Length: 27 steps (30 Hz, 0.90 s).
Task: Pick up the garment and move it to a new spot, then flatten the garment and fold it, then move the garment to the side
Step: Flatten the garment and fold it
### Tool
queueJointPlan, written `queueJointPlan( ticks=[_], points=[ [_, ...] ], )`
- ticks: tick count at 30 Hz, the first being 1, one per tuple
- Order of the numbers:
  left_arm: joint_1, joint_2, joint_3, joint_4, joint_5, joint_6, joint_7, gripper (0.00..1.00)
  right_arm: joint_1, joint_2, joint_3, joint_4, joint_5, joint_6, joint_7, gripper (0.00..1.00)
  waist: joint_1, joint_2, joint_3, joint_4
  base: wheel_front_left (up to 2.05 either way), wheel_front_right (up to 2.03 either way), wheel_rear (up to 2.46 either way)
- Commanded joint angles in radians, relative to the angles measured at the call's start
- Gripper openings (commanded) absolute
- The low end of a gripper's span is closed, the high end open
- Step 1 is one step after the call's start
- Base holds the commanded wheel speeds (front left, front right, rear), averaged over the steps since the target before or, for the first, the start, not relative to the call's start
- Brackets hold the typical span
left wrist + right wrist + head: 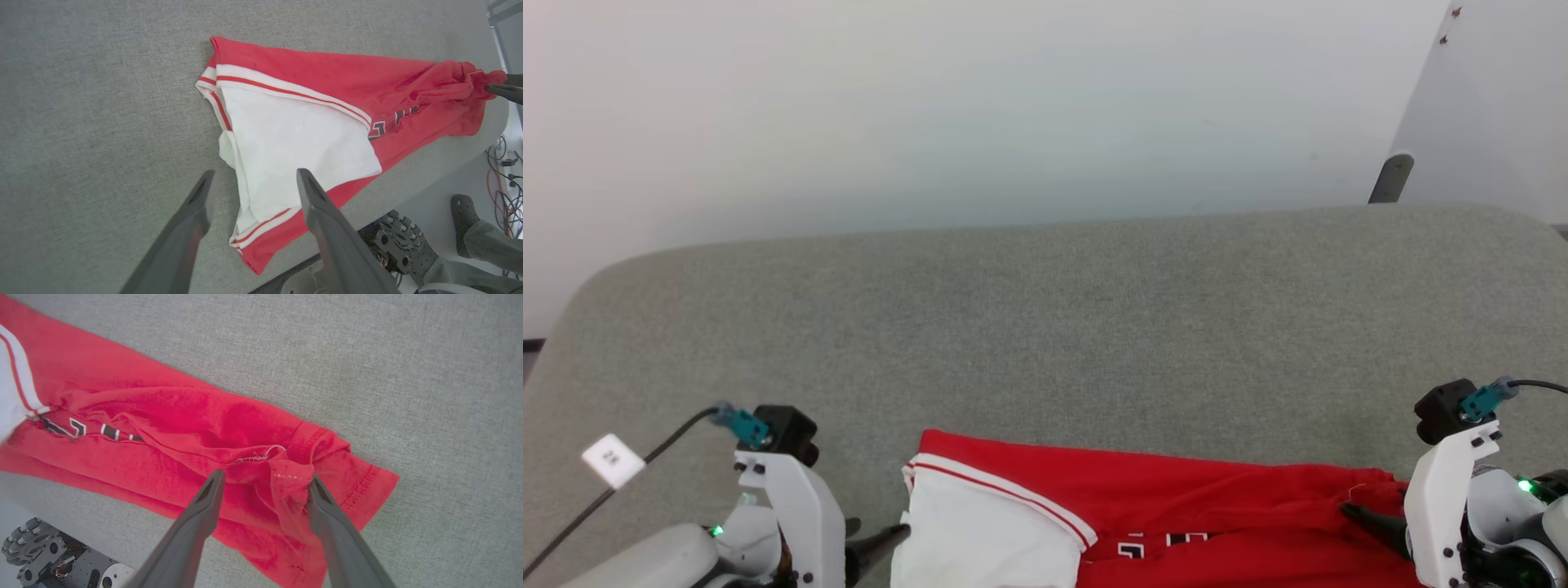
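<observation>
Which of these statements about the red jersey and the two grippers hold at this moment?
1. The red jersey-style garment with white sleeves lies on the grey fabric-covered table. True.
2. The left gripper and the right gripper both have their fingers apart. True.
3. The garment is spread flat in the middle of the table. False: it lies bunched and folded over along the table's near edge.
4. The black white-edged lettering on the front can be read in full. False: only a strip of it peeks out between red folds.
5. The white sleeve is at the left gripper's end of the garment. True.
</observation>
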Motion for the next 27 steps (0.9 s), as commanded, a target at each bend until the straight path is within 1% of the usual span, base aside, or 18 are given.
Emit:
queueJointPlan(
  ticks=[1,4,5,9,12,16,18,20,22,23,25,27],
  points=[
    [0.026,0.002,0.008,0.002,0.017,0.004,-0.038,1.00,0.020,0.009,-0.011,0.000,-0.009,-0.001,-0.004,1.00,0.0000,0.0000,-0.022,-0.001,0.00,0.00,0.00],
    [0.041,0.002,0.025,0.001,0.044,0.000,-0.120,1.00,0.025,0.015,-0.029,-0.012,-0.012,-0.001,-0.024,1.00,0.0000,0.0000,-0.032,0.001,0.00,0.00,0.00],
    [0.041,0.002,0.025,0.001,0.044,0.000,-0.120,1.00,0.025,0.015,-0.029,-0.012,-0.012,-0.001,-0.024,1.00,0.0000,0.0000,-0.032,0.001,0.00,0.00,0.00],
    [0.073,0.000,0.052,0.015,0.090,0.012,-0.260,1.00,0.045,0.020,-0.059,-0.028,-0.020,-0.001,-0.080,1.00,0.0000,0.0000,-0.039,0.003,0.00,0.00,0.00],
    [0.102,-0.004,0.079,0.024,0.127,0.022,-0.388,1.00,0.062,0.025,-0.092,-0.032,-0.023,-0.001,-0.128,1.00,0.0000,0.0000,-0.045,0.007,0.00,0.00,0.00],
    [0.159,-0.005,0.109,0.039,0.168,0.040,-0.555,1.00,0.101,0.024,-0.135,-0.015,-0.023,-0.001,-0.160,1.00,0.0000,0.0000,-0.052,0.017,0.00,0.00,0.00],
    [0.182,-0.010,0.129,0.051,0.195,0.051,-0.612,1.00,0.120,0.023,-0.159,-0.003,-0.025,-0.001,-0.168,1.00,0.0000,0.0000,-0.055,0.025,0.00,0.00,0.00],
    [0.209,-0.018,0.159,0.065,0.240,0.063,-0.639,1.00,0.137,0.018,-0.181,0.012,-0.030,-0.001,-0.170,1.00,0.0000,0.0000,-0.056,0.034,0.00,0.00,0.00],
    [0.243,-0.045,0.228,0.067,0.276,0.076,-0.645,1.00,0.154,0.017,-0.208,0.031,-0.030,-0.001,-0.168,1.00,0.0000,0.0000,-0.058,0.048,0.00,0.00,0.00],
    [0.256,-0.057,0.278,0.063,0.319,0.079,-0.646,1.00,0.159,0.016,-0.219,0.039,-0.032,-0.001,-0.163,1.00,0.0000,0.0000,-0.058,0.055,0.00,0.00,0.00],
    [0.325,-0.101,0.374,0.065,0.382,0.077,-0.645,1.00,0.171,0.019,-0.241,0.057,-0.030,-0.001,-0.153,1.00,0.0000,0.0000,-0.057,0.070,0.00,0.00,0.00],
    [0.378,-0.138,0.485,0.056,0.470,0.076,-0.645,1.00,0.179,0.022,-0.263,0.072,-0.024,-0.001,-0.140,1.00,0.0000,0.0000,-0.055,0.085,0.00,0.00,0.00]
  ],
)
